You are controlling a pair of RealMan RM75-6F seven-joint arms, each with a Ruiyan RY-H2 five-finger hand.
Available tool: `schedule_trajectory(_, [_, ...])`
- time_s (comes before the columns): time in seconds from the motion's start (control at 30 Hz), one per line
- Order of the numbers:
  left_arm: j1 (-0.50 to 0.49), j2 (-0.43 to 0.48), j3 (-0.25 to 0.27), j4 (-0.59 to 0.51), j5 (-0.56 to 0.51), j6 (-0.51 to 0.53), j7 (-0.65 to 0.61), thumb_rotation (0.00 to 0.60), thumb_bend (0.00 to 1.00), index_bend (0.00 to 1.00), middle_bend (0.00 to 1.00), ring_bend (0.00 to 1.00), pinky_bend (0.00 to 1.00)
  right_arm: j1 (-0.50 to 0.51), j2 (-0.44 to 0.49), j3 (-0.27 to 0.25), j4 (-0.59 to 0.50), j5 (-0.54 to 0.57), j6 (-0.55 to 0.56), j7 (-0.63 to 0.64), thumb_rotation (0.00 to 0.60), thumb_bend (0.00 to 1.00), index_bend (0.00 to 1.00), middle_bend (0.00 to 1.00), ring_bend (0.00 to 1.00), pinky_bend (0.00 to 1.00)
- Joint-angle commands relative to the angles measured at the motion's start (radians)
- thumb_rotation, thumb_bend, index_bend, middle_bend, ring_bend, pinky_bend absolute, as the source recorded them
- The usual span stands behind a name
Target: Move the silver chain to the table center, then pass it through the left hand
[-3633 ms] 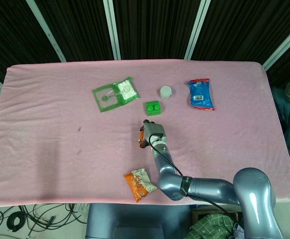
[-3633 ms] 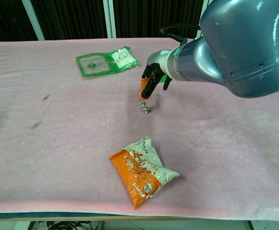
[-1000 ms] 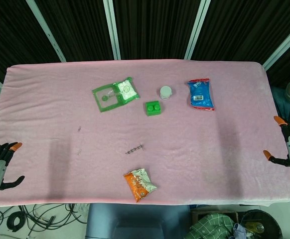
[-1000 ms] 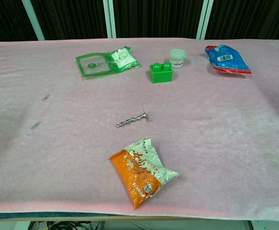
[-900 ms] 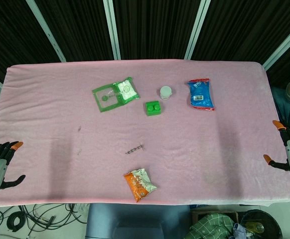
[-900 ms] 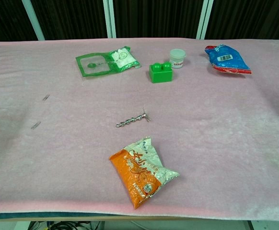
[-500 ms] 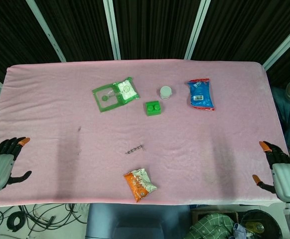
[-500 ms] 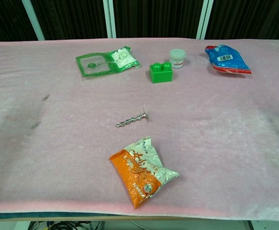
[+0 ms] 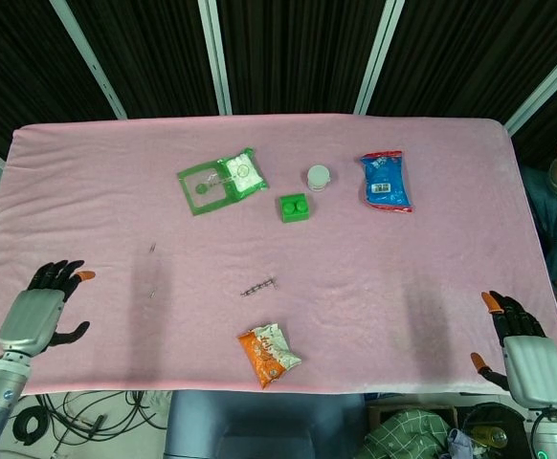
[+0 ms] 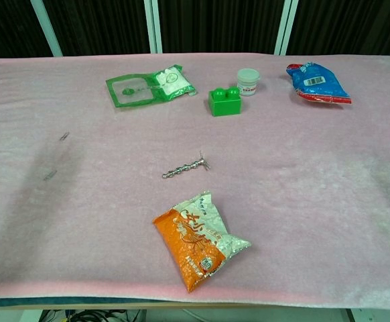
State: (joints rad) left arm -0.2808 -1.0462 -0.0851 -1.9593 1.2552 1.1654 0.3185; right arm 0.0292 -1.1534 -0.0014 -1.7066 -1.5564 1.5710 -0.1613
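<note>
Below me the pink table [image 9: 432,191] spreads wide, and my left hand [image 9: 41,314] hangs over its near left edge, my right hand [image 9: 520,354] at the near right corner; both have fingers apart, holding nothing. One orange snack bag [image 9: 268,353], one blue snack bag [image 9: 386,181], one green packet [image 9: 219,180], one green block [image 9: 294,207] and one white cup [image 9: 319,177] lie about. One silver chain [image 9: 258,286], short and beaded, stretched almost straight, lies loose near the middle.
</note>
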Motion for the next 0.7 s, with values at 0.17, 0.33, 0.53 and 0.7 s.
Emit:
schedule_trajectory(0.17, [-0.214, -0.114, -0.130, 0.027, -0.244, -0.153, 0.170, 0.600, 0.27, 0.25, 0.08, 0.00, 0.00, -0.006, 0.008, 0.004, -0.001, -0.004, 0.006, 0.017, 0.600, 0.15, 0.05, 0.07, 0.09, 0.21])
schedule_trajectory(0.33, [-0.345, -0.139, -0.196, 0.155, -0.349, -0.328, 0.123, 0.600, 0.27, 0.24, 0.07, 0.00, 0.00, -0.005, 0.005, 0.005, -0.001, 0.002, -0.007, 0.014, 0.600, 0.15, 0.05, 0.07, 0.09, 0.21])
schedule_trajectory(0.53, [-0.470, -0.165, -0.217, 0.349, -0.411, -0.545, 0.041, 0.600, 0.27, 0.23, 0.06, 0.00, 0.00, -0.005, 0.001, 0.014, 0.002, 0.018, -0.015, 0.008, 0.600, 0.15, 0.05, 0.07, 0.09, 0.21])
schedule_trajectory(0.7, [-0.536, -0.213, -0.210, 0.399, -0.485, -0.628, -0.022, 0.600, 0.27, 0.26, 0.05, 0.00, 0.00, -0.004, -0.002, 0.022, 0.009, 0.038, -0.026, 0.024, 0.600, 0.15, 0.05, 0.07, 0.09, 0.21])
